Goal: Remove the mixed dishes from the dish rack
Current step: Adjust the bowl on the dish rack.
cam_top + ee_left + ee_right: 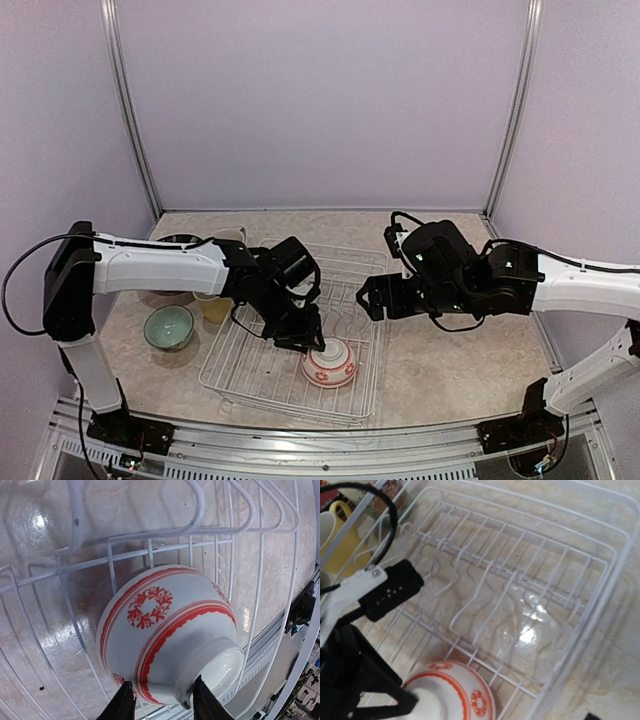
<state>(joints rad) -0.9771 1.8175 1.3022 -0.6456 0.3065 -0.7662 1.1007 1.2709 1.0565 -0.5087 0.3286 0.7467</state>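
Observation:
The red-and-white bowl (330,365) (165,630) (465,695) lies upside down in the near right corner of the white wire dish rack (372,330) (150,532) (600,580). It is the only dish in the rack. My left gripper (303,340) (162,692) is closing, low over the bowl. One fingertip sits by the bowl's wall, the other by its foot ring. My right gripper (366,298) hovers open above the rack's right side and holds nothing.
On the table left of the rack stand a pale-green bowl (168,326) and a yellow cup (215,308) (345,550). A dark-rimmed plate (178,240) lies behind my left arm. The left arm's black body (390,592) crosses the right wrist view.

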